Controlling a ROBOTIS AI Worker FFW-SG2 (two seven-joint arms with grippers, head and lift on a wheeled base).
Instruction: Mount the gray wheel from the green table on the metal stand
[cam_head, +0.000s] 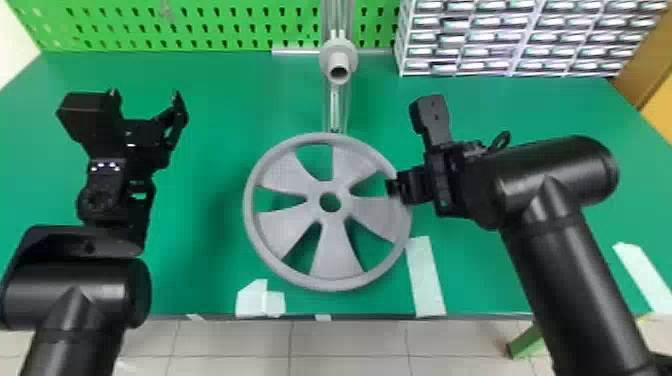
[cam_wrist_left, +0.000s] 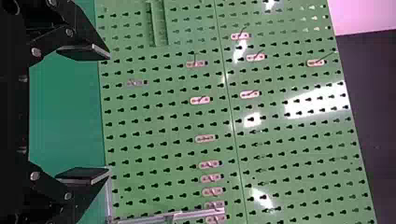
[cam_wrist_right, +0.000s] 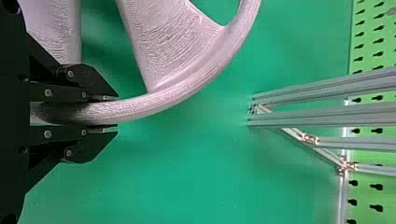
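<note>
The gray wheel (cam_head: 336, 245) is in the middle of the head view over the green table, its spoked face toward the camera. My right gripper (cam_head: 397, 190) is at the wheel's right side. In the right wrist view that gripper (cam_wrist_right: 112, 114) is shut on the rim of the wheel (cam_wrist_right: 173, 95). My left gripper (cam_head: 145, 102) stands open at the left, apart from the wheel; in the left wrist view the gripper (cam_wrist_left: 107, 114) has nothing between its fingers. Behind the wheel rises the metal stand (cam_head: 334, 110) with a light gray hub (cam_head: 340, 65); the wheel hides the stand's foot.
A green pegboard (cam_head: 200, 25) runs along the table's back, with a white drawer cabinet (cam_head: 515, 37) at the back right. Pale tape strips (cam_head: 426, 277) lie near the front edge of the green table (cam_head: 200, 280). Hooks (cam_wrist_left: 201, 100) sit on the pegboard.
</note>
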